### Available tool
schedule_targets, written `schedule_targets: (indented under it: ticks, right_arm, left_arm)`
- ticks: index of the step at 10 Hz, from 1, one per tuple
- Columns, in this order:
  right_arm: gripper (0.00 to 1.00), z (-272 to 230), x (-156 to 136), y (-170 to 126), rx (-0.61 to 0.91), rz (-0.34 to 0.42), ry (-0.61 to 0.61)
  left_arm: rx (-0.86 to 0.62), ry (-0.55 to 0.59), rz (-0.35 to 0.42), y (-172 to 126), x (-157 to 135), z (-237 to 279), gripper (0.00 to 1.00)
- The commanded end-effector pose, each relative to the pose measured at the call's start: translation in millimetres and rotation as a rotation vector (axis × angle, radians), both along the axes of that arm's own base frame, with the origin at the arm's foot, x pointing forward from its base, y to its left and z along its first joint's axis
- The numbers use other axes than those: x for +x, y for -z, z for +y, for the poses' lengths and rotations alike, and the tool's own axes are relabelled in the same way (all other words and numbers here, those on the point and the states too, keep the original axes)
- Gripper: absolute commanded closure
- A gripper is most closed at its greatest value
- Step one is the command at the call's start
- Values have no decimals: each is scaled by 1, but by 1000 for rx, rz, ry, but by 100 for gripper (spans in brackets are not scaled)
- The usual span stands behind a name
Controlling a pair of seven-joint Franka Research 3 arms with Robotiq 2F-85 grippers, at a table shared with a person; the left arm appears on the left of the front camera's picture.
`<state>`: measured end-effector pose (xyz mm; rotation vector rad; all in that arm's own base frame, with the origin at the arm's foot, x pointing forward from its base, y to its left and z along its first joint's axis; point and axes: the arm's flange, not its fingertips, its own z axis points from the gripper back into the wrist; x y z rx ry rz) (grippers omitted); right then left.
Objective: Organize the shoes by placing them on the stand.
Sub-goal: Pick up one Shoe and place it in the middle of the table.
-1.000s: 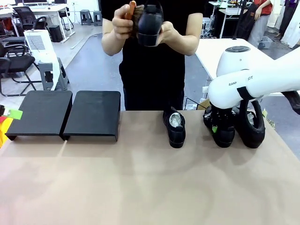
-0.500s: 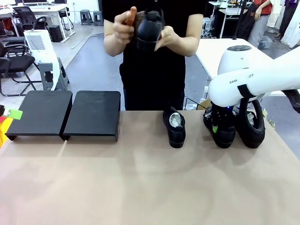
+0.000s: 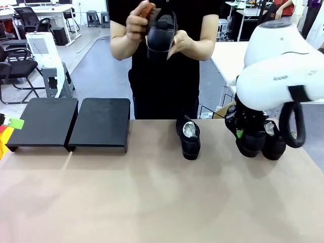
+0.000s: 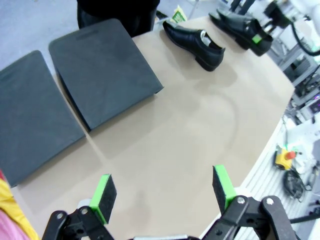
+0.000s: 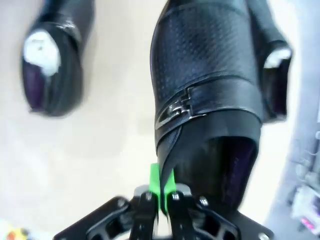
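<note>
On the table (image 3: pixel 152 202), toward the robot's left, the stand (image 3: pixel 76 121) is sitting with its two black platforms side by side.

- Just right of the stand: the middle shoe (image 3: pixel 189 137) is resting on its sole. Its long axis is running from the far edge toward the robot, toe pointing at the far edge. White paper is showing in the opening.
- Farther right, well apart from the stand: the right gripper (image 5: pixel 161 187) is pinching the buckled shoe (image 5: pixel 205 90). The green pads are pressing flat together on the thin leather edge of the opening, near the heel end. The shoe's long axis is lying in line with the fingers, toe pointing away from the wrist camera; in the front view the toe is facing the far edge. Cannot tell whether the sole is touching the table.
- Just beside it, on the side away from the stand: the outer shoe (image 3: pixel 276 144) is lying parallel, toe the same way.
- Behind and above the stand's right platform: the person's hands (image 3: pixel 135 24) are holding the fourth shoe (image 3: pixel 161 31) at chest height, showing nearly end-on to the front camera.
- On the robot's side of the stand: the left gripper (image 4: pixel 162 192) is hovering over bare table, jaws spread wide with nothing between them.
</note>
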<state>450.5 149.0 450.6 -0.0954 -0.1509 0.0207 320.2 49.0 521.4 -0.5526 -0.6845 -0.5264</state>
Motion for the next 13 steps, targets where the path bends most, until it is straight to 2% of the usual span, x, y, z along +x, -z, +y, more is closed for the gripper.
schedule_targets:
  ticks: [1, 4, 5, 6, 8, 9, 12, 13]
  right_arm:
    - [100, -4, 28, 13, 16, 19, 15]
    - [100, -4, 28, 13, 16, 19, 15]
    - [100, -5, 9, 16, 0, 28, 14]
    - [100, 6, -9, 19, -67, -9, 72]
    - [100, 38, -60, 6, -17, -51, 224]
    - [100, 54, -83, -1, -23, -92, 259]
    - [100, 109, -120, -1, -4, -112, 160]
    - [100, 121, -122, 6, 2, -87, 122]
  left_arm:
    - [-6, 15, -12, -1, 1, 0, 0]
    - [-6, 15, -12, -1, 1, 0, 0]
    - [-6, 15, -12, -1, 1, 0, 0]
    - [-6, 15, -12, -1, 1, 0, 0]
    - [-6, 15, -12, -1, 1, 0, 0]
    - [-6, 15, -12, -1, 1, 0, 0]
    - [-6, 15, -12, -1, 1, 0, 0]
    - [-6, 15, -12, -1, 1, 0, 0]
